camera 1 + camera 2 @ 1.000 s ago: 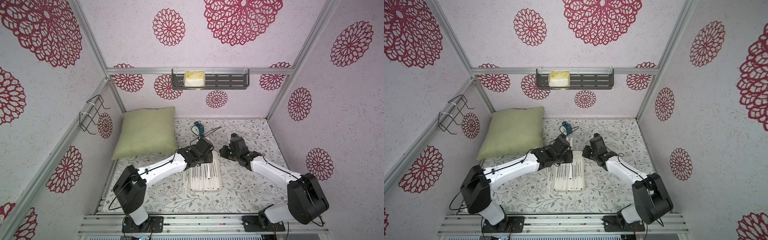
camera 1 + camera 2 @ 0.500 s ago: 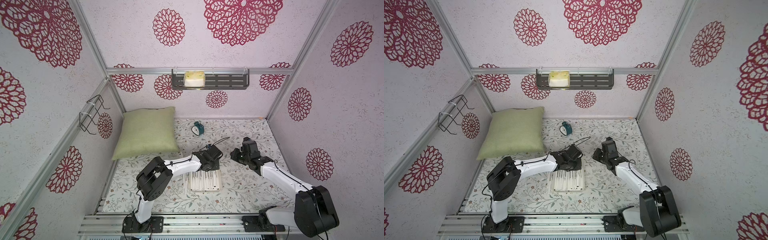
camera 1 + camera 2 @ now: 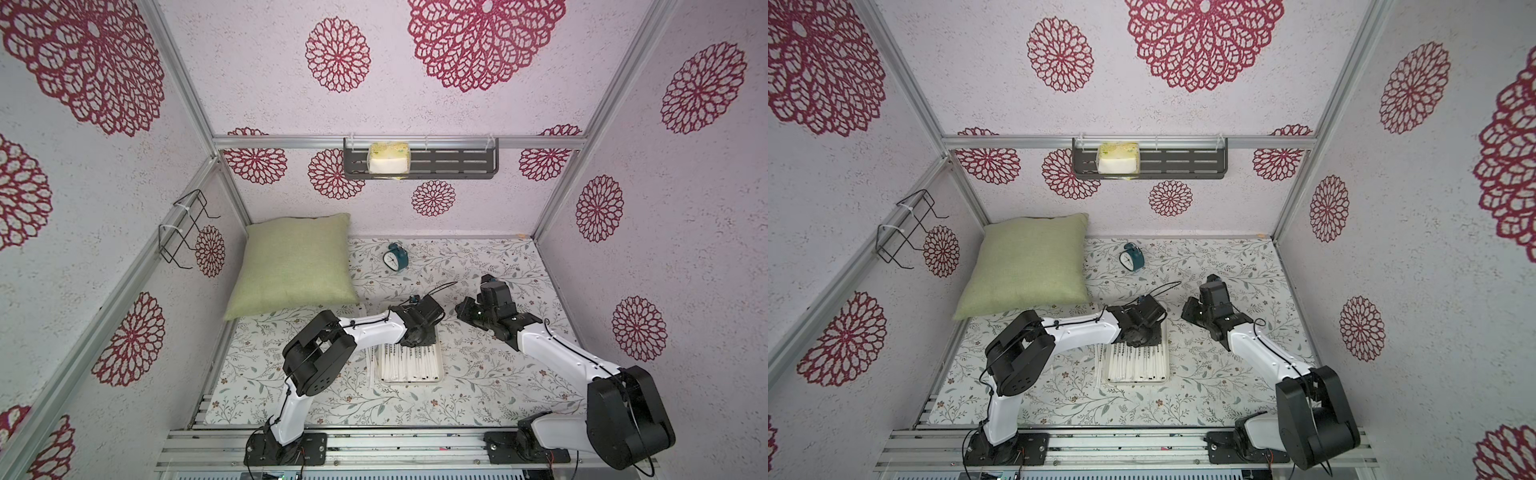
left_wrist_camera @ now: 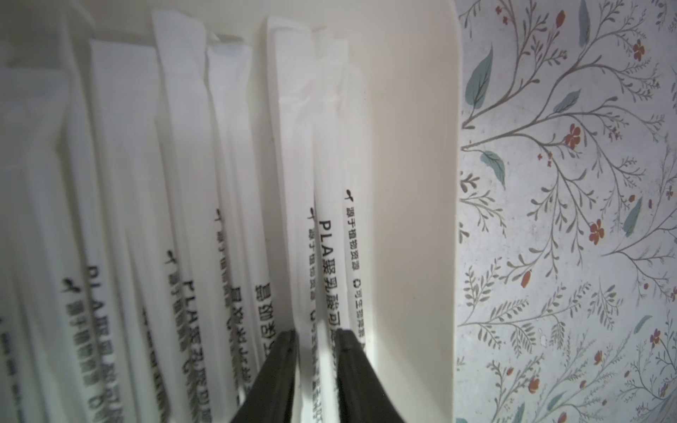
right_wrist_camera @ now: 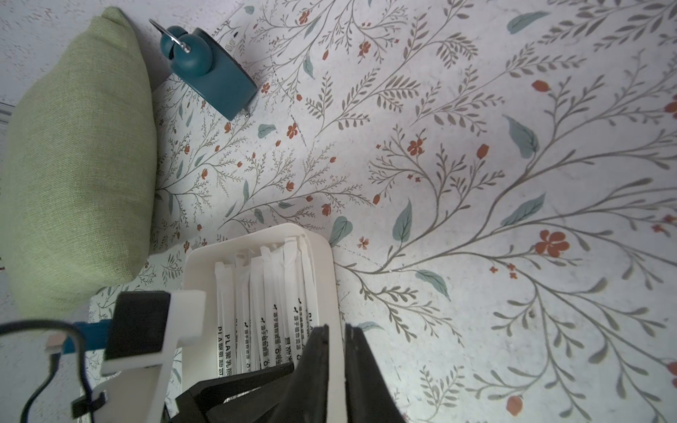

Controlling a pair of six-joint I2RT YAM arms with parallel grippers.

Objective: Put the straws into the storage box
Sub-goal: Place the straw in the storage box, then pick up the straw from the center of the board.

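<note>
Straws (image 3: 409, 363) mostly lay side by side in storage box (image 3: 412, 383), mid-table (image 3: 478, 395). My left hand (image 4: 315, 340) hung over the box's 12 o'clock end, jaws slightly apart astride one straw lying there; pinching or not, I could not tell. My right hand (image 5: 337, 333), nearly closed and empty, hovered at 2 o'clock. A few loose straws (image 3: 370, 368) lay on the table at the box's 9 o'clock. Judged nearly done.

Left gripper (image 3: 417, 338) hides storage box (image 3: 411, 383) far end.
</note>
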